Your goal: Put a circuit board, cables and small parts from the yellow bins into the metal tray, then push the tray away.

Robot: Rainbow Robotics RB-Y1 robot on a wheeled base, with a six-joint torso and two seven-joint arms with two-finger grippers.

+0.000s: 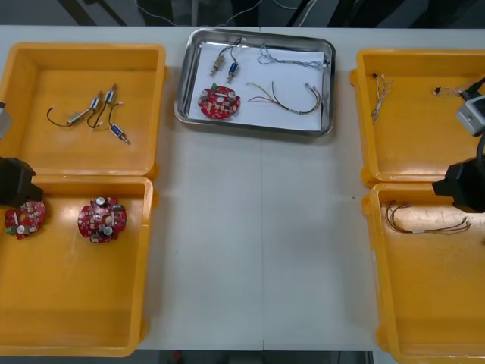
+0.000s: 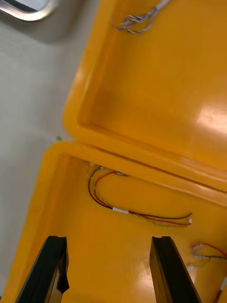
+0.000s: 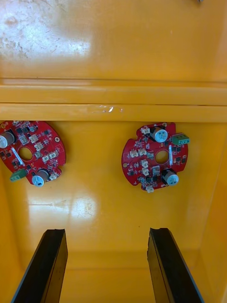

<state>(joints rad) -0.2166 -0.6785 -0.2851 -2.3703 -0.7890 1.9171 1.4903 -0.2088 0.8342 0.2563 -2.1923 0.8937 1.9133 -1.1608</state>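
Inside metal tray [image 1: 250, 117], circuit board [image 1: 219, 101]

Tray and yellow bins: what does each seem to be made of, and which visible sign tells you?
The tray looks like polished metal: a silvery, mirror-bright rim, though white inside. The yellow bins look like moulded plastic: even colour, glossy highlights, rounded corners.
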